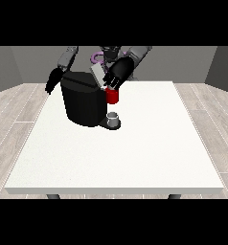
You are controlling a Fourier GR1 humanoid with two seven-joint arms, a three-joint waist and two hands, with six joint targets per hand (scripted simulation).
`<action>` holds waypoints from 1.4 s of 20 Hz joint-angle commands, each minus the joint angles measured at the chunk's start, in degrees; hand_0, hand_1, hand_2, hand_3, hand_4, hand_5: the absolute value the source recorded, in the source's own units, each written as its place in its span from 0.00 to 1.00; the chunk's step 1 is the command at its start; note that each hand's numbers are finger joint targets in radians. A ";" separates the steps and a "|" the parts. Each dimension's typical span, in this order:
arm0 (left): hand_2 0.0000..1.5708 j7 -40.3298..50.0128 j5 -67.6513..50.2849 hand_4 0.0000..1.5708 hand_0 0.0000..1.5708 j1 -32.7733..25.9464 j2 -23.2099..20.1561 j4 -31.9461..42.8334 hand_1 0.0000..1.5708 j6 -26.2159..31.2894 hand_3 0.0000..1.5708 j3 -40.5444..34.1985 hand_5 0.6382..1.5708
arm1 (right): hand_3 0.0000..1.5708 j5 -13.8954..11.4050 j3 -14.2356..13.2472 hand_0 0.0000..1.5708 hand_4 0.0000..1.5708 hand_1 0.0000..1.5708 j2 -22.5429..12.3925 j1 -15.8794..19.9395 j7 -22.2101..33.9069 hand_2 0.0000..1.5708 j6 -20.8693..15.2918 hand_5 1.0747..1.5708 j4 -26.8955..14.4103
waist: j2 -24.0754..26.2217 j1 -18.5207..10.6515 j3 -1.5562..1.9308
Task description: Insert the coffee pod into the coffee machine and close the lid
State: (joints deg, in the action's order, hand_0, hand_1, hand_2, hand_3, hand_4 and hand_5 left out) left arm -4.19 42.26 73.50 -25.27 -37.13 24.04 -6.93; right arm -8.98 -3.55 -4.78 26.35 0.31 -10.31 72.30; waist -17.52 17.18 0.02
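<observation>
Front view: black coffee machine (82, 103) stands on the white table (135, 158), toward its far left part; hand at the view's right (118, 74) hovers over the machine's raised lid (96, 75), just above a red thing at the machine (112, 96), finger state not discernible; grey thing (114, 117) sits on the machine's base, cannot tell if pod; hand at the view's left (52, 81) hangs beside the machine, fingers straight, holding nothing.

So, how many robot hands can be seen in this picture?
2. One hand hangs at the view's left, beside the coffee machine. The other hand is at the view's right, above a red thing at the machine.
</observation>
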 commanded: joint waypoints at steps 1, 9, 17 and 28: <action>0.79 1.11 -0.14 0.23 0.77 1.05 1.81 -0.26 0.77 -1.07 0.76 -0.24 1.00 | 0.00 1.69 -1.63 0.00 0.00 0.00 -1.16 1.20 -0.16 0.00 1.44 1.00 -1.10 | 0.27 0.22 0.01; 0.78 -1.34 4.18 0.00 0.77 -0.14 -0.29 -0.18 0.77 -5.44 0.72 2.18 1.00 | 0.00 0.49 -0.36 0.00 0.00 0.00 -0.73 1.35 0.84 0.00 0.79 1.00 0.53 | -1.16 1.17 0.01; 0.73 -6.26 6.39 0.00 0.72 -2.42 -2.84 0.62 0.72 -5.64 0.64 3.67 1.00 | 0.00 0.72 -0.87 0.00 0.00 0.00 -0.74 0.64 1.09 0.00 0.32 1.00 1.05 | -1.21 -0.60 -0.01; 0.77 -7.26 5.12 0.00 0.79 1.52 -1.74 -0.22 0.79 -9.93 0.61 0.77 1.00 | 0.00 0.74 -1.92 0.00 0.05 0.00 -0.16 2.54 -2.14 0.00 -1.21 1.00 -0.56 | -5.49 0.28 0.02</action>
State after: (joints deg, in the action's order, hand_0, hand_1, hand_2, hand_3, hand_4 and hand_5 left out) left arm -11.10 47.33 74.09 -27.97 -36.44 15.59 -6.07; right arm -9.66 -3.30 -4.56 27.78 0.50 -11.30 73.83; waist -21.47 18.40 0.04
